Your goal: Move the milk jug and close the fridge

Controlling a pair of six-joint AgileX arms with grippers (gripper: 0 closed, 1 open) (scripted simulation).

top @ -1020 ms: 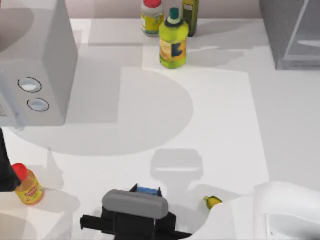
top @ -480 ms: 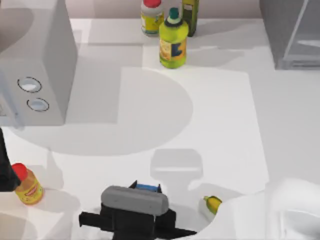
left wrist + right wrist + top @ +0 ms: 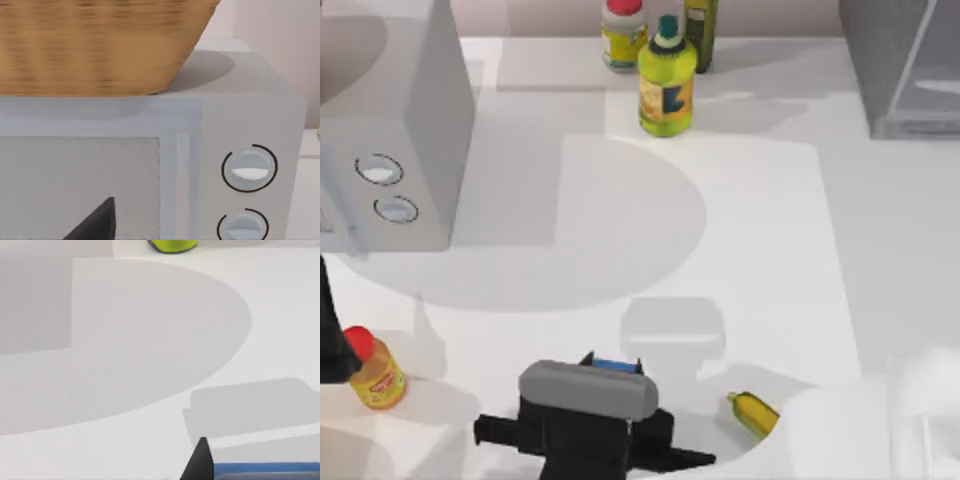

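Note:
The milk jug (image 3: 612, 366) shows its blue top at the table's front centre, mostly hidden under my right gripper (image 3: 614, 360), which is shut on it. A boxy shadow lies on the table just beyond it. In the right wrist view the milk jug's blue top (image 3: 265, 469) sits beside one black fingertip (image 3: 201, 462). The fridge (image 3: 880, 60) stands at the far right corner, dark grey, with its pale inside showing. My left arm (image 3: 330, 340) is parked at the left edge.
A light grey box with two dials (image 3: 390, 130) stands at the far left, a wicker basket (image 3: 100, 45) on top. A yellow red-capped bottle (image 3: 375, 372) is front left. Three bottles (image 3: 667, 85) stand at the back centre. A small yellow-green object (image 3: 753, 411) lies front right.
My right gripper with the milk jug has risen slightly. The white right arm has drawn back to the right, uncovering more of the small yellow-green object.

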